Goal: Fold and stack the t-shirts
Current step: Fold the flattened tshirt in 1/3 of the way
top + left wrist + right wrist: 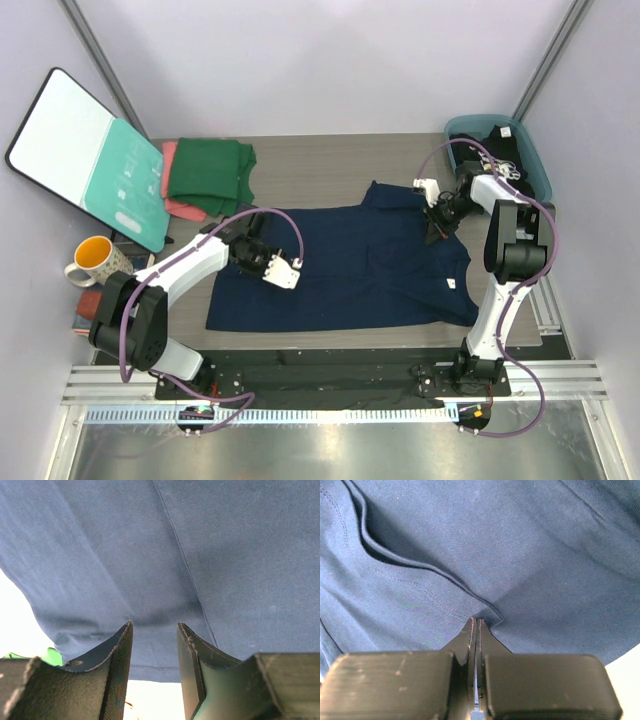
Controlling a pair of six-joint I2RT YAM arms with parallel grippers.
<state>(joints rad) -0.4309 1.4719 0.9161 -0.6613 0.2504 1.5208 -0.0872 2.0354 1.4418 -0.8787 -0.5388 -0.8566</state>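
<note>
Folding partway: green tee (208, 170) on pink tee (186, 209) upper left; navy tee (340, 270) lies flat, right gripper (476, 621) pinches it, left gripper (154, 625) is spread

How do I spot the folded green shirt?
Find the teal-and-white board leaning at the far left. Beside it lies the dark green cloth t-shirt, folded atop a salmon-pink one. Unlike the spread-out navy blue t-shirt, it is a compact rectangle.
</note>
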